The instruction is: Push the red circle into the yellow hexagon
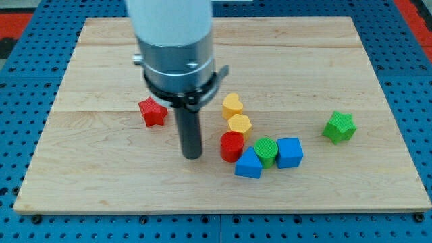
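Note:
The red circle (231, 146) sits near the board's middle, touching the yellow hexagon (239, 124) just above it. My tip (192, 156) rests on the board a short way to the left of the red circle, apart from it. The rod hangs from the large white and grey arm at the view's top.
A yellow heart (232, 105) sits above the hexagon. A green circle (266, 150), a blue block (248, 164) and a blue cube (289, 152) cluster right of the red circle. A red star (153, 112) lies left of the rod. A green star (339, 127) lies at the right. The wooden board (101, 189) ends near the view's bottom.

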